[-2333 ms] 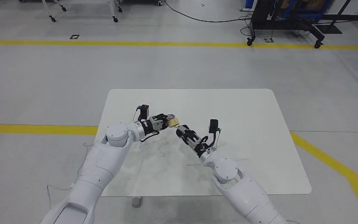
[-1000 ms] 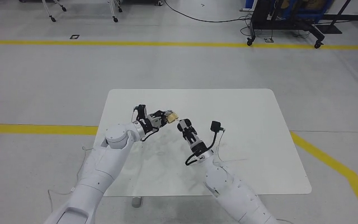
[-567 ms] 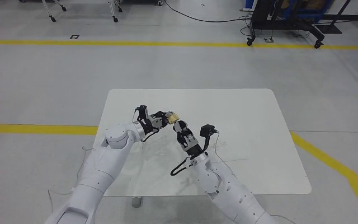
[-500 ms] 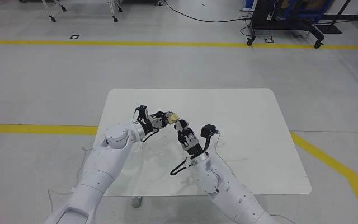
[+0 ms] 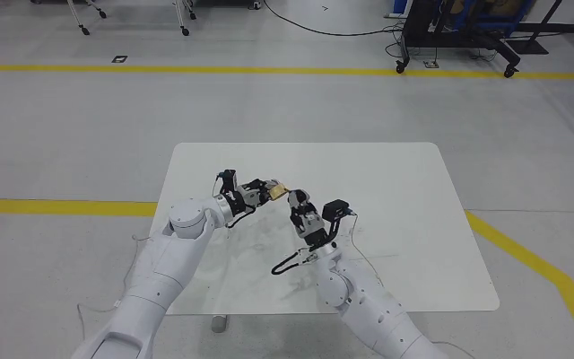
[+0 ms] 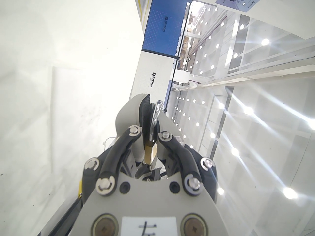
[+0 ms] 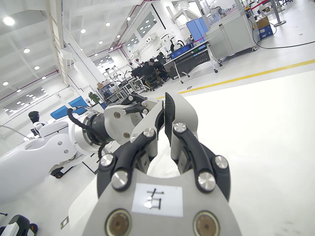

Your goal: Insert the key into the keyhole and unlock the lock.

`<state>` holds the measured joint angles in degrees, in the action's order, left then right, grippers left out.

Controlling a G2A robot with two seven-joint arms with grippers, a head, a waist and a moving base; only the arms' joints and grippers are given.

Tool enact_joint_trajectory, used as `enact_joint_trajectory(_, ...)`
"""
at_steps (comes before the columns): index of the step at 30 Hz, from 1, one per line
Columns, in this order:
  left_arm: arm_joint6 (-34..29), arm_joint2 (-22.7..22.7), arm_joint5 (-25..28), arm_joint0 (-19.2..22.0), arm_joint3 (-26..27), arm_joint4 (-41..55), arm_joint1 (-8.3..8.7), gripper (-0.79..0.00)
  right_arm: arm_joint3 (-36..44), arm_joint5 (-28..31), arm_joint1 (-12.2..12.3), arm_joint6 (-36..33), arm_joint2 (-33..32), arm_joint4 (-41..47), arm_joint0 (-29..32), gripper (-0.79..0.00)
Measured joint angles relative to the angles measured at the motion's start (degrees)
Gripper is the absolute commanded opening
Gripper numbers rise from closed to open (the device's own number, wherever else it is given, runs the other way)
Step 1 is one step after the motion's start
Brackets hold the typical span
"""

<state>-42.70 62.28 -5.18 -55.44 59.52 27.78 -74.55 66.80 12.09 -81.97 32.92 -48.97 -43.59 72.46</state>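
right arm has swung inward and its claw (image 5: 297, 197) has rolled over beside the lock (image 5: 277, 190).

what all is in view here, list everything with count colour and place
table: 1, white, under both arms
lock: 1, brass body with silver shackle, held above the table in the left tool
key: 1, thin metal edge seen end-on, pinched in the right tool, close to the lock
floor lines: 2, yellow, one beyond the table, one running past its sides
cart: 1, black frame on wheels, on the floor beyond the table's far right corner
cable: 1, black, on the floor beyond the table
left tool: 1, grey with black pads, shut on the lock
right tool: 1, grey with black pads, shut on the key
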Motion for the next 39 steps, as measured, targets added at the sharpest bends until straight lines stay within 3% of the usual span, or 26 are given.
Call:
enact_joint_trajectory(11,0.3,0.4,0.2,0.1,-0.4,0.0,-0.01,-0.785,0.1,1.8,-0.6,-4.8,-0.4,2.0,0.9,-0.785)
enact_joint_trajectory(14,0.4,0.4,1.1,0.2,-0.3,-0.5,-0.01,-0.785,2.5,6.2,-0.5,-7.3,-2.3,9.0,2.6,-0.785)
enact_joint_trajectory(18,0.1,0.5,2.2,0.1,0.0,-1.5,0.10,-0.785,6.4,9.9,0.3,-16.8,-6.4,22.1,5.6,-0.785)
enact_joint_trajectory(25,-2.3,-0.5,2.4,0.3,0.1,-4.4,0.24,-0.785,11.5,6.4,1.6,-35.2,-11.3,37.2,8.7,-0.785)
enact_joint_trajectory(39,-5.3,-1.7,3.5,1.0,-0.2,-8.6,0.47,-0.785,16.2,1.1,2.4,-45.6,-13.0,41.9,10.5,-0.785)
